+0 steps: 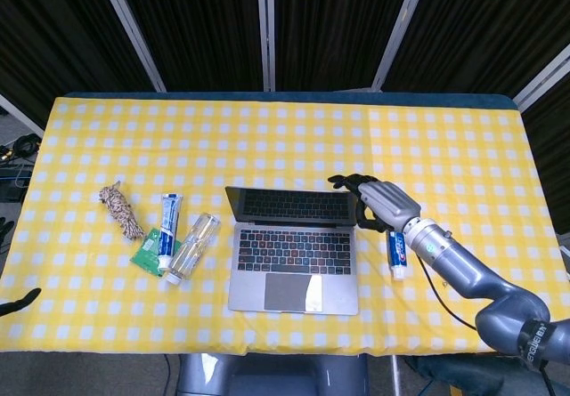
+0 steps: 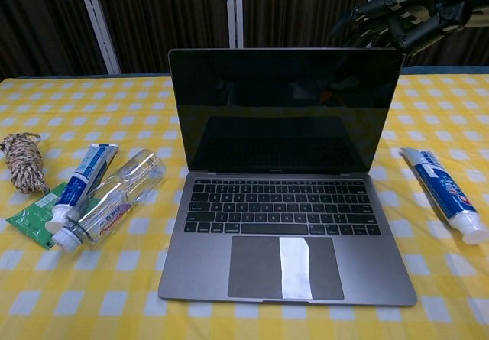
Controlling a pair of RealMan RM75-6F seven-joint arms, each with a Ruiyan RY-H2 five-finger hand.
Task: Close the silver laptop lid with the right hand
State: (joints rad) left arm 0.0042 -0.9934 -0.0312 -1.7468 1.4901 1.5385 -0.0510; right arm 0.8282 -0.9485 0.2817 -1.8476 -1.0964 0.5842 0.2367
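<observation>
Right hand (image 1: 378,202) released, fingers partly curled, grasping nothing, poised behind the upright silver laptop lid (image 2: 284,111) top edge, placed to push it down.

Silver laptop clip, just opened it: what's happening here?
The robot's right hand hovers with fingers partly curled at the top right corner of the open silver laptop, whose lid is upright and not yet pushed down. Contact with the lid cannot be confirmed. The hand holds nothing. A blue-and-white toothpaste tube lies just right of the laptop on the yellow checked tablecloth. Only a dark tip of the left hand shows at the frame edge.
</observation>
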